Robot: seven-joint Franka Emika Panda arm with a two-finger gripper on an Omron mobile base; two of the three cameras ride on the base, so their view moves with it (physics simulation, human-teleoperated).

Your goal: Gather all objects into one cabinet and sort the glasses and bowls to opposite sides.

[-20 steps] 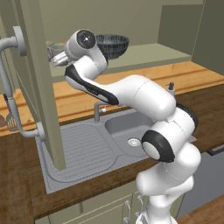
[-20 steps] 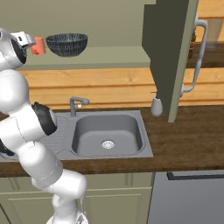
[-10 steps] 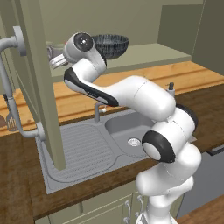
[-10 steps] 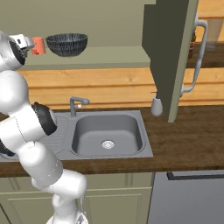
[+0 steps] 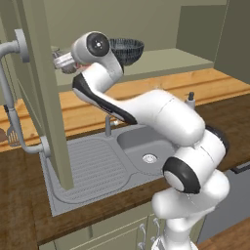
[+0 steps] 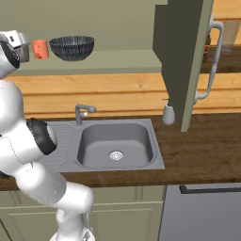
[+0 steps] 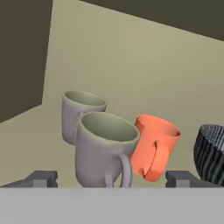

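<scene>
On the cabinet shelf (image 7: 144, 74), in the hand view, stand two grey mugs: a near one (image 7: 103, 151) with its handle toward me and a far one (image 7: 74, 113) behind it on the left. An orange-red cup (image 7: 153, 146) stands behind the near mug on the right. The dark ribbed bowl (image 7: 212, 153) sits at the right edge. My gripper (image 7: 112, 178) is open, with its fingertips (image 7: 41, 177) wide apart on either side of the near mug and clear of it. In the right base view the cup (image 6: 40, 48) and bowl (image 6: 72, 47) stand beside my gripper (image 6: 26, 47).
An open olive door (image 5: 41, 93) with a grey bar handle (image 5: 12, 97) hangs close to the left of my hand. A second open door (image 6: 181, 61) hangs to the right. Below lie the sink (image 6: 115, 146), the faucet (image 6: 81, 113) and the wooden counter (image 6: 202, 146).
My jaws have opened wide and let go of the near grey mug, which stays on the shelf. The arm has drawn back.
</scene>
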